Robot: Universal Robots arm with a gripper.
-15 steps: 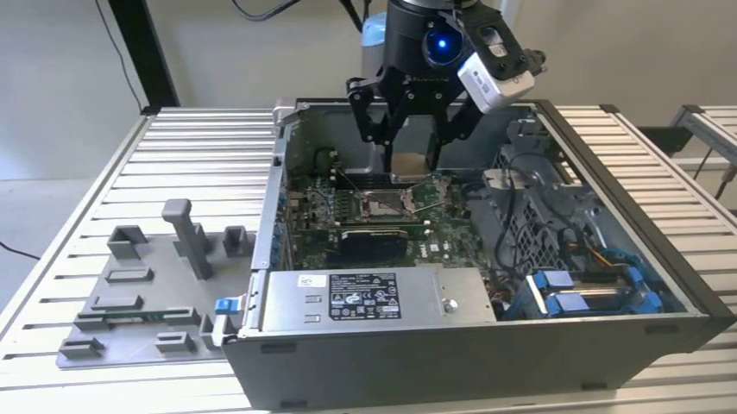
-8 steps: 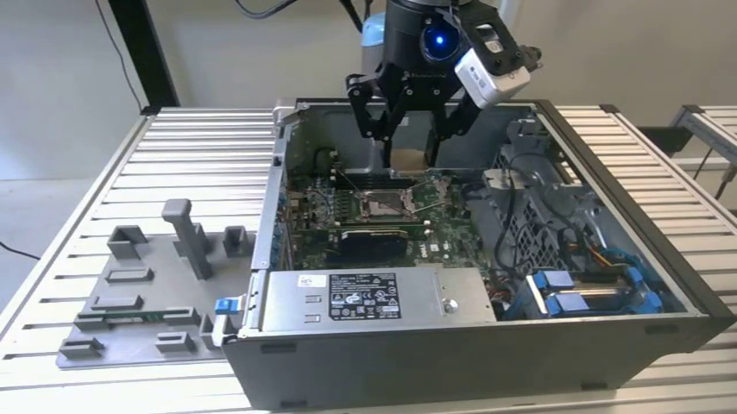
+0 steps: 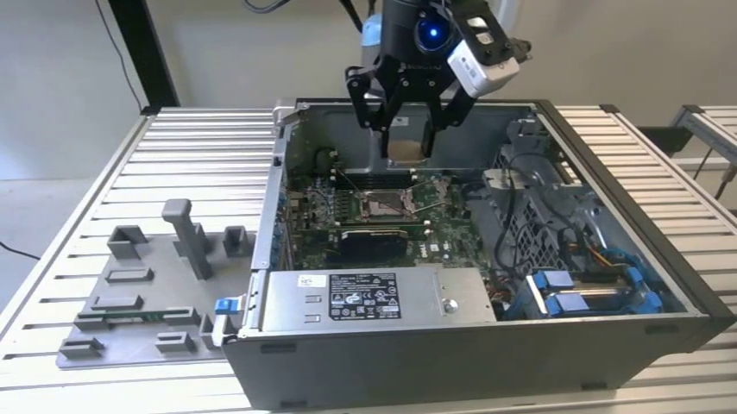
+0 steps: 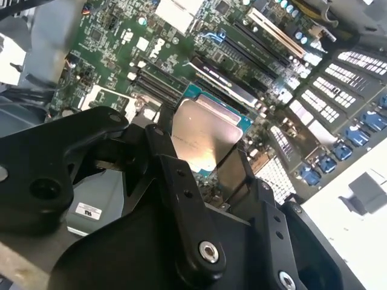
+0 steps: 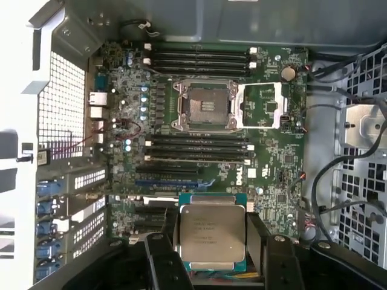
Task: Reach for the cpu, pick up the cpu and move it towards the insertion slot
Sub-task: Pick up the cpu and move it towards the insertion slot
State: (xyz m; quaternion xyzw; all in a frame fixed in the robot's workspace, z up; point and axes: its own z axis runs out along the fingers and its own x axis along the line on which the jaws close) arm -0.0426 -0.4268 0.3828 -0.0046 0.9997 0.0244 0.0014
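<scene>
The cpu (image 5: 213, 237) is hanging clamped by its edges in the gripper (image 5: 211, 241), above the board; the insertion slot (image 5: 202, 105) is lying apart, so level carriage matters.

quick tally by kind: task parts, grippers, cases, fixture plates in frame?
Square CPU chip with pale silver metal top, held in the gripper: 1
Square insertion slot with shiny silver frame, empty: 1
Black gripper, above the case: 1
Open grey metal computer case: 1
Grey plastic fixture plate with blocks: 1
Total: 5
</scene>
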